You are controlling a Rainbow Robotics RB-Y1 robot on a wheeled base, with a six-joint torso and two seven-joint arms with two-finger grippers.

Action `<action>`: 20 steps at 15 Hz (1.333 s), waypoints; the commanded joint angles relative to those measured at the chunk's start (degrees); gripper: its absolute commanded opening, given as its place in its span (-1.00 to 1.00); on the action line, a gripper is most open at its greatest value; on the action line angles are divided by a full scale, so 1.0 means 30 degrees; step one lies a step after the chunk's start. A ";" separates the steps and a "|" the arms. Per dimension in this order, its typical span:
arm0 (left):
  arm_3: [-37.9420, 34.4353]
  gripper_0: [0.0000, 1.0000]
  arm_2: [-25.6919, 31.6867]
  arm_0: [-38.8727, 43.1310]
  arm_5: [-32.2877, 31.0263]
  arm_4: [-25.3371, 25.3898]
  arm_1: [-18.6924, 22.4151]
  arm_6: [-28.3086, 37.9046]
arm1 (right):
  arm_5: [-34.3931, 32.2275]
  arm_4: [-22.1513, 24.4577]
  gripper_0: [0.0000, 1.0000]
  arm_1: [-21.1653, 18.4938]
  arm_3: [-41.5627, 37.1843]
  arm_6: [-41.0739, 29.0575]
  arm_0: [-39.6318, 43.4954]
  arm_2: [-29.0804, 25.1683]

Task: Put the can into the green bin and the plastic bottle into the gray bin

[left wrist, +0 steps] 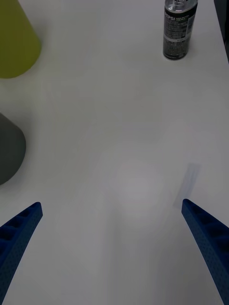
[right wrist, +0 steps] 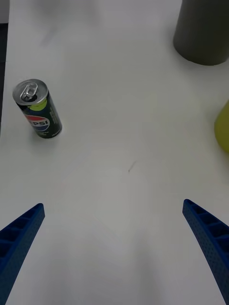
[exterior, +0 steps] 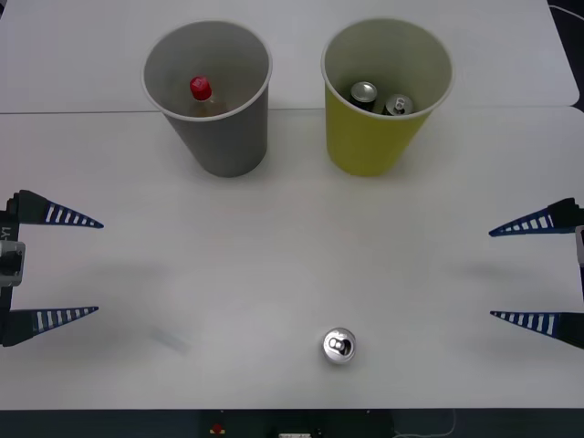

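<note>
Surface (exterior: 274, 265): a white tabletop is seen from above, with two large cup-shaped bins standing at its far side and one can near its front edge.

Gray bin (exterior: 224, 137): placed upright at the far left of centre, just beside the green bin but apart from it. Its lower wall is also seen in the right wrist view (right wrist: 202, 33) and the left wrist view (left wrist: 9, 150).

Plastic bottle (exterior: 203, 96): found inside the gray bin, its red cap pointing up and its clear body leaning against the inner wall.

Green bin (exterior: 374, 141): placed upright at the far right of centre. Part of its yellow-green wall is shown in the right wrist view (right wrist: 222, 126) and the left wrist view (left wrist: 16, 40).

Cans in the green bin (exterior: 365, 93): two silver tops are seen side by side at the bottom of the bin.

Can (exterior: 338, 346): stood upright on the surface near the front edge, slightly right of centre, well apart from both bins and both arms. Its dark body with a yellow-green marking is shown in the right wrist view (right wrist: 37, 108); its dark printed side is seen in the left wrist view (left wrist: 179, 28).

Left end effector (exterior: 99, 267): held at the left edge of the surface, its two blue ribbed fingers spread wide with nothing between them.

Right end effector (exterior: 490, 274): held at the right edge of the surface, fingers likewise spread wide and gripping nothing.
</note>
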 commanded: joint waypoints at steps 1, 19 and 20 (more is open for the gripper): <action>0.0000 1.00 0.0000 0.0000 0.0000 0.0000 0.0000 0.0000 | -0.0550 -0.0659 1.00 0.0026 0.0786 0.1034 -0.0252 0.0695; 0.0000 1.00 0.0000 0.0000 0.0000 0.0000 0.0000 0.0000 | -0.1517 -0.4350 1.00 0.3981 0.7084 0.9559 -0.1571 0.6203; 0.0000 1.00 0.0000 0.0000 0.0000 0.0000 0.0000 0.0000 | -0.1517 -0.4233 1.00 0.4362 0.7289 0.9618 -0.1659 0.6379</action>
